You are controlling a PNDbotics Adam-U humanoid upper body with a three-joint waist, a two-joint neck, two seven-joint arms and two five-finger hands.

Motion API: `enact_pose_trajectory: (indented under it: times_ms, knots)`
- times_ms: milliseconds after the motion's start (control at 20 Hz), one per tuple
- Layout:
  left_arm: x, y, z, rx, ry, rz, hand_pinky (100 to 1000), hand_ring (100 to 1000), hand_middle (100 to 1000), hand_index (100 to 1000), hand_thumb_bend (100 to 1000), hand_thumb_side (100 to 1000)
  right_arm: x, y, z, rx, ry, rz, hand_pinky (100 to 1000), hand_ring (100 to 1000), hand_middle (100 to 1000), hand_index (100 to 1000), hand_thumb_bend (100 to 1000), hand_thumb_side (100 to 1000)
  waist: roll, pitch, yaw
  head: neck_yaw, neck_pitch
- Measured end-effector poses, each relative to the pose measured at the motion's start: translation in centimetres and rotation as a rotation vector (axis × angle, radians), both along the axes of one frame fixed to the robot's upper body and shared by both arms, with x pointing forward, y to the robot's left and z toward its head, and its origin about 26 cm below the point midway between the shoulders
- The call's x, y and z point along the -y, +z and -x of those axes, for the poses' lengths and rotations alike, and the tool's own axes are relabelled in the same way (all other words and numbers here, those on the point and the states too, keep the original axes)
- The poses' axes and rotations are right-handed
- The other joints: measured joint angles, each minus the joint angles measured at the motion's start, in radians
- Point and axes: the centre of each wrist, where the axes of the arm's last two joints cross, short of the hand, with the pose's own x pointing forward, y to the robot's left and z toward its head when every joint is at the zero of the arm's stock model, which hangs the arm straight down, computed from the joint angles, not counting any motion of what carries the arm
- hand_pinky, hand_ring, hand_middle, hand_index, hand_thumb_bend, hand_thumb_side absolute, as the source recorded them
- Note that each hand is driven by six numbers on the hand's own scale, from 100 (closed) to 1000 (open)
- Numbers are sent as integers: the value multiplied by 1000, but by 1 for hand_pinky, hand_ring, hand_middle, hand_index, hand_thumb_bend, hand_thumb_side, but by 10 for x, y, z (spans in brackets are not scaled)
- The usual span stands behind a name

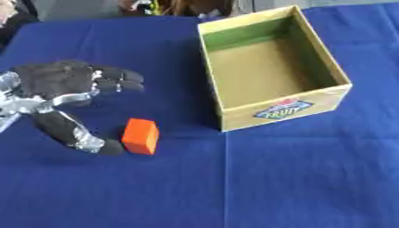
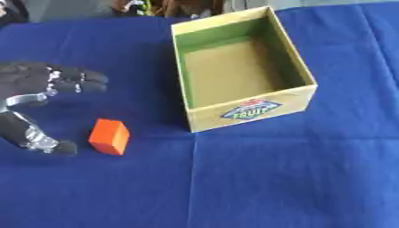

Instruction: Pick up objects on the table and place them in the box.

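A small orange block (image 1: 141, 136) lies on the blue tablecloth, left of the box. My left hand (image 1: 54, 82) comes in from the left edge, open, with its fingers (image 1: 117, 80) stretched out above the block and its thumb (image 1: 78, 133) reaching down beside the block's left side. The thumb tip is next to the block; it does not touch it. An open cardboard box (image 1: 274, 109) with a fruit label on its near wall stands to the right, and nothing shows inside it. My right hand shows in neither view.
The blue cloth (image 1: 273, 178) covers the whole table, with a crease running down the middle. Dark shapes and parts of people show along the far edge (image 1: 156, 6).
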Motion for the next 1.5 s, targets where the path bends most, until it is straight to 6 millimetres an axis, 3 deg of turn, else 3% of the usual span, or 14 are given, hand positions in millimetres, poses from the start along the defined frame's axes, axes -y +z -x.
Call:
enact_pose_trajectory:
  times_ms: [400, 600, 900, 1300, 1500]
  knots:
    - [-7, -4, -3, -40, 46, -194, 702, 882, 904, 1000, 620, 1000, -2, 0, 0, -7, 10, 4, 810, 954, 620, 958, 100, 964, 0, 5, -7, 2, -8]
    - [-6, 0, -7, -66, 98, -191, 586, 788, 827, 1000, 514, 930, -2, 0, 0, -9, 13, 5, 811, 955, 617, 955, 100, 966, 1, 6, -10, 2, -9]
    - [2, 6, -11, -102, 127, -121, 556, 742, 783, 1000, 459, 879, -2, 0, 0, -15, 17, 9, 811, 955, 615, 952, 100, 965, 1, 11, -12, 2, -9]
    - [17, 0, -10, -177, 159, -84, 576, 777, 856, 1000, 487, 920, -3, 0, 0, -23, 20, 11, 812, 957, 614, 952, 100, 968, 7, 13, -17, 3, -14]
    - [24, -2, -9, -220, 162, -83, 586, 787, 860, 1000, 542, 1000, -3, 0, -1, -26, 21, 12, 812, 958, 613, 950, 100, 968, 8, 14, -18, 3, -17]
